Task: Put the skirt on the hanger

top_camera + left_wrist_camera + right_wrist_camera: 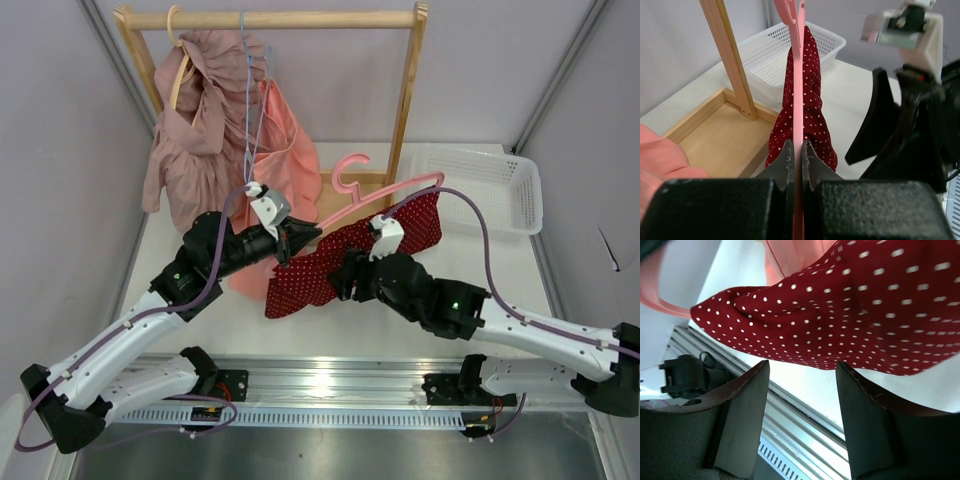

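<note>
Metal rail (320, 385) fronts white table (510, 272) between grey walls (60, 150)

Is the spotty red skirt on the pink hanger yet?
Nearly. Done: the skirt hangs draped along the pink hanger. In hand: the left gripper is shut on the hanger's bar, holding it up, and the right gripper is open beside the skirt's lower edge, gripping nothing. Left: probably spreading the cloth evenly, since it looks bunched along one side of the bar.
</note>
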You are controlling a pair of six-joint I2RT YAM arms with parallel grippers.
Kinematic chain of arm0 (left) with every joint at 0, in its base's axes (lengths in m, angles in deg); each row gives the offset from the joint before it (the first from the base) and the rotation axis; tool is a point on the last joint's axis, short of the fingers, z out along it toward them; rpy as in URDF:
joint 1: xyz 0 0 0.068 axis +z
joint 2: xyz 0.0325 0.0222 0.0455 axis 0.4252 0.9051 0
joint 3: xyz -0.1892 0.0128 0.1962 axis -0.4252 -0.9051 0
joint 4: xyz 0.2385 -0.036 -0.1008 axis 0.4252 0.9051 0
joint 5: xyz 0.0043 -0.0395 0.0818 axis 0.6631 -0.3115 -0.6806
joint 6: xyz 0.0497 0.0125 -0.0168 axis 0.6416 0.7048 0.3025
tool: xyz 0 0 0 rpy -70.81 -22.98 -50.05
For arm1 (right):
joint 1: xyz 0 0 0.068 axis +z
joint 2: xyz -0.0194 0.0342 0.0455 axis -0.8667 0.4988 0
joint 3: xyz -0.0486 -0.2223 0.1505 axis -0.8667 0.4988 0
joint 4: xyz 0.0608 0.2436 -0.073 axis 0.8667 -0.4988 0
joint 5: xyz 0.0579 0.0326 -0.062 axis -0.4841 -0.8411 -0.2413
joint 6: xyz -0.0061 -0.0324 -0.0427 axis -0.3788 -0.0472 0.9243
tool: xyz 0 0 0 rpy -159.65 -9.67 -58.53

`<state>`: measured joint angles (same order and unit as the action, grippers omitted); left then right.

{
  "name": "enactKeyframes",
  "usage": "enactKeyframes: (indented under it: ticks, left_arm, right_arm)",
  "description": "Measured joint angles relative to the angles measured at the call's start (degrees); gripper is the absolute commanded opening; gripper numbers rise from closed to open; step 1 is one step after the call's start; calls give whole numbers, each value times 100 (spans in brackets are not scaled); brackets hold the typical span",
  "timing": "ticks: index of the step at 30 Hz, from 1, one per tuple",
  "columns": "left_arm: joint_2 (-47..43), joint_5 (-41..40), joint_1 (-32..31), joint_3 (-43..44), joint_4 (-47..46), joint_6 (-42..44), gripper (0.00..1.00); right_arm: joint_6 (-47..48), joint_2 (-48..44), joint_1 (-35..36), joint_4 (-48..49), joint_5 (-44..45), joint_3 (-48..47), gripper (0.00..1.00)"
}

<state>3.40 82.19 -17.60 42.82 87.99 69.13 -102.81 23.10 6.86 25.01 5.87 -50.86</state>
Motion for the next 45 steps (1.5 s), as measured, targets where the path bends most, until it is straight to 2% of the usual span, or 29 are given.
enactKeyframes:
  ticks: [6, 15, 25, 28, 30, 31, 35, 37, 43, 45]
  left_arm:
    - [114, -46, -20, 190, 42, -4, 0]
    - [195, -44, -22, 319, 79, -105, 0]
    - [197, -13, -24, 520, 179, -205, 0]
    - [199, 15, -26, 525, 199, -240, 0]
    - [203, 22, -26, 525, 227, -245, 0]
    - [210, 22, -26, 525, 238, -247, 0]
    - [251, 28, -26, 525, 293, -260, 0]
    - [267, 28, -26, 525, 306, -284, 0]
    - [337, 4, -26, 584, 306, -310, 0]
    - [358, -7, -26, 610, 304, -343, 0]
  right_arm:
    - [140, 507, 310, 396, 232, -136, 64]
    - [1027, 872, 905, 1233, 717, -282, 64]
    - [1858, 1093, 918, 1917, 1113, -282, 55]
    - [2020, 1143, 925, 2035, 1154, -282, 48]
    - [2079, 1185, 925, 2094, 1165, -282, 38]
    - [2114, 1204, 925, 2120, 1172, -282, 28]
    - [2175, 1222, 938, 2186, 1176, -282, 8]
    - [2166, 1222, 951, 2201, 1174, -282, 2]
    - [2170, 1222, 1274, 2197, 1261, -308, 0]
    - [2173, 1222, 1397, 2188, 1342, -350, 3]
